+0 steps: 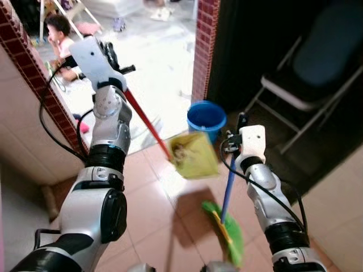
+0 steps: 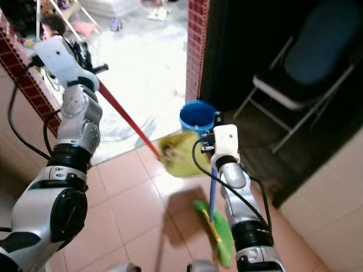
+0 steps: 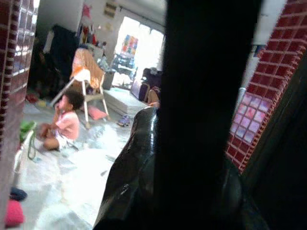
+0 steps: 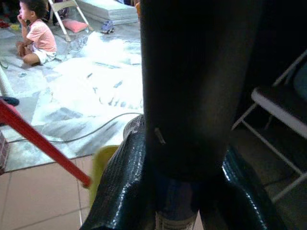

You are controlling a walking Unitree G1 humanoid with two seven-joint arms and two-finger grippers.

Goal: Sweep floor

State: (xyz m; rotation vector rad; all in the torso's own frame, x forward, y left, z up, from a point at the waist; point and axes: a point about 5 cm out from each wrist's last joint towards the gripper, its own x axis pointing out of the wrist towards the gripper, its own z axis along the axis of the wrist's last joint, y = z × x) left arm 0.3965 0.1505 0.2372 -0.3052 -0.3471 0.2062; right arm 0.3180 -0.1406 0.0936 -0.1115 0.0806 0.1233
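The left gripper (image 1: 115, 63) is clamped on the red handle (image 1: 146, 124) of a yellow dustpan (image 1: 193, 154) held above the tiled floor (image 1: 148, 221). The right gripper (image 1: 240, 124) grips the blue-handled green broom (image 1: 227, 224), beside a blue bucket (image 1: 206, 118) whose contents cannot be seen.

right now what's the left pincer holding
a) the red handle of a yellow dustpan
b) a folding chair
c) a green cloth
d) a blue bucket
a: the left pincer grips the red handle, which runs down to the yellow dustpan raised above the tiles.
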